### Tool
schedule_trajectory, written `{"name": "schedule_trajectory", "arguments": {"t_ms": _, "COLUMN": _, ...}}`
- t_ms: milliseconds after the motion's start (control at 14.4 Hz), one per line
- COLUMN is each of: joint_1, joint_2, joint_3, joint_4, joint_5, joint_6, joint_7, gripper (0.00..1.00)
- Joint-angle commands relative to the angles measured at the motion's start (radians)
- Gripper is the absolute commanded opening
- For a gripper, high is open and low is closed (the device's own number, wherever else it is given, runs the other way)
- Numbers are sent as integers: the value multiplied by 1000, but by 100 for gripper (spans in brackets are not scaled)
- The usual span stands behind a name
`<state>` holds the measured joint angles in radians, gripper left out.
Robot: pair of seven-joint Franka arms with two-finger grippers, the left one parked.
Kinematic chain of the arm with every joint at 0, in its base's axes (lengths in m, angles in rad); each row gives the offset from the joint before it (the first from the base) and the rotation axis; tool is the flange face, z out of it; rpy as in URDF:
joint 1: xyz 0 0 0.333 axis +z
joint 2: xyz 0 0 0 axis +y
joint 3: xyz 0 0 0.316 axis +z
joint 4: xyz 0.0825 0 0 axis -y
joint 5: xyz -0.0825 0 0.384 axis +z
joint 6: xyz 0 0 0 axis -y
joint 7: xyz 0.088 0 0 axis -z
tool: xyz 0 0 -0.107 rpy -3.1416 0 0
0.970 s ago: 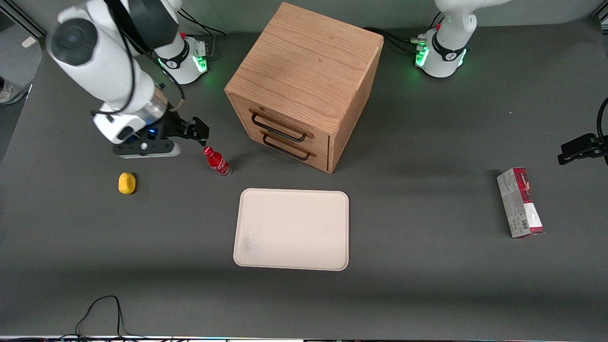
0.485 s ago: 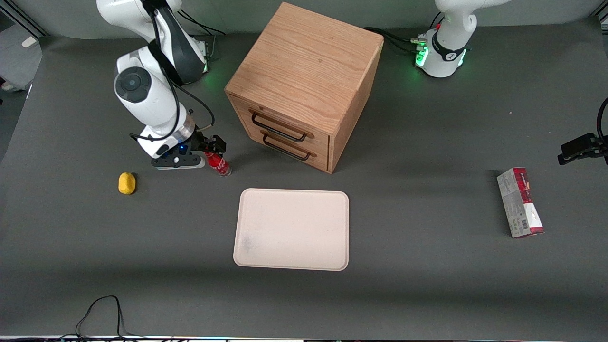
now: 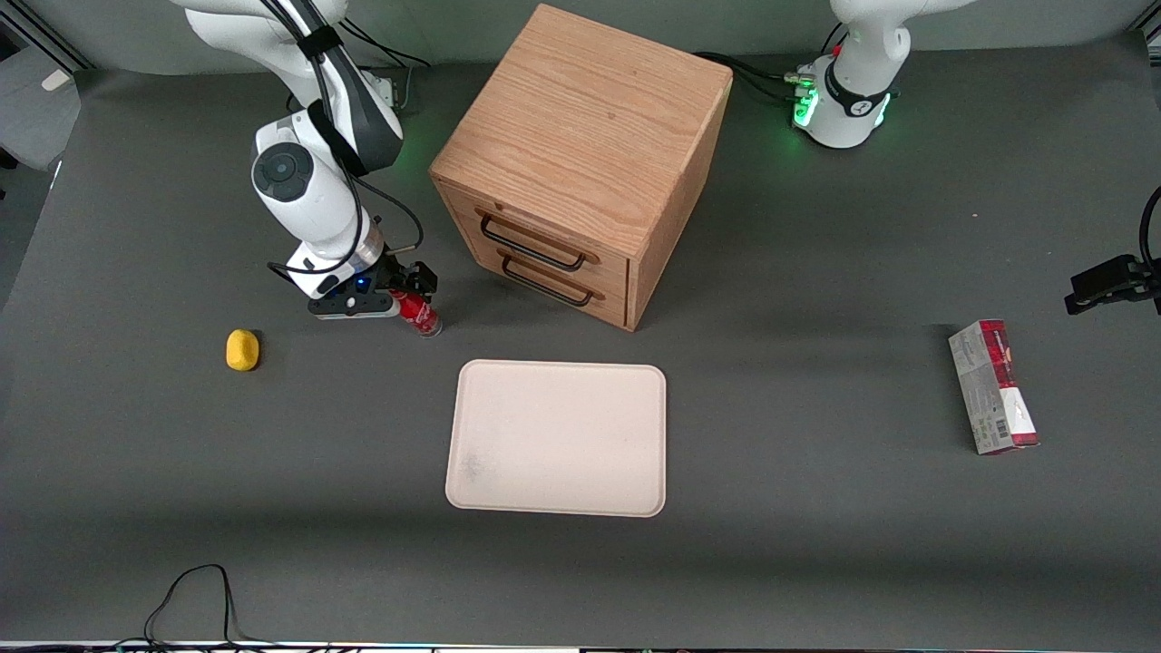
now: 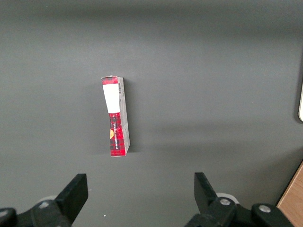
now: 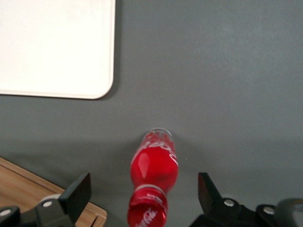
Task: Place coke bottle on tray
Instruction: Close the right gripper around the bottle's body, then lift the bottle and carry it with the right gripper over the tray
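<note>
The coke bottle (image 5: 154, 180) stands upright on the table, with a red body, a red cap and a clear base. Only the right wrist view shows the white Coca-Cola script on the cap. The gripper (image 5: 144, 194) is wide open around the bottle's neck, and the fingers (image 5: 78, 194) do not touch it. The tray (image 3: 557, 438) lies nearer the front camera, the wooden cabinet (image 3: 580, 163) beside the bottle.

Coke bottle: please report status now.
Pincer open, down around coke bottle at cap height, fingers apart from it. Bottle upright on table, not yet on tray. Nothing between bottle and tray.
</note>
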<state>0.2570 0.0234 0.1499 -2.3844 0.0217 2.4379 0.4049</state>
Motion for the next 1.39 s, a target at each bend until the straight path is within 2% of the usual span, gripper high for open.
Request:
{"name": "schedule_trajectory", "arguments": {"t_ms": 0, "joint_1": 7, "joint_2": -34, "joint_3": -9, "joint_4": -52, "joint_5": -3, "joint_6": 20, "joint_7": -3, "gripper": 100}}
{"name": "schedule_trajectory", "arguments": {"t_ms": 139, "joint_1": 5, "joint_2": -34, "joint_3": -9, "joint_4": -50, "joint_5": -3, "joint_6": 20, "joint_7": -3, "gripper": 98}}
{"name": "schedule_trajectory", "arguments": {"t_ms": 208, "joint_1": 5, "joint_2": -34, "joint_3": -9, "joint_4": -50, "joint_5": -3, "joint_6": 20, "joint_7": -2, "gripper": 89}}
{"name": "schedule_trajectory", "arguments": {"t_ms": 277, "joint_1": 5, "joint_2": -34, "joint_3": -7, "joint_4": -50, "joint_5": -3, "joint_6": 20, "joint_7": -2, "gripper": 70}}
{"name": "schedule_trajectory", "arguments": {"t_ms": 347, "joint_1": 4, "joint_2": -34, "joint_3": -10, "joint_4": -49, "joint_5": -3, "joint_6": 18, "joint_7": 2, "gripper": 41}}
{"name": "schedule_trajectory", "arguments": {"t_ms": 416, "joint_1": 4, "joint_2": -34, "joint_3": -13, "joint_4": -45, "joint_5": -3, "joint_6": 15, "joint_7": 2, "gripper": 18}}
{"name": "schedule_trajectory", "arguments": {"t_ms": 485, "joint_1": 2, "joint_2": -34, "joint_3": -16, "joint_4": -41, "joint_5": -3, "joint_6": 13, "joint_7": 3, "gripper": 0}}
{"name": "schedule_trajectory", "arguments": {"t_ms": 970, "joint_1": -2, "joint_2": -45, "joint_3": -16, "joint_4": 8, "joint_5": 4, "joint_6": -8, "joint_7": 9, "gripper": 0}}
{"name": "schedule_trajectory", "arguments": {"t_ms": 1317, "joint_1": -47, "joint_2": -37, "joint_3": -18, "joint_4": 353, "joint_5": -8, "joint_6": -412, "joint_7": -15, "gripper": 0}}
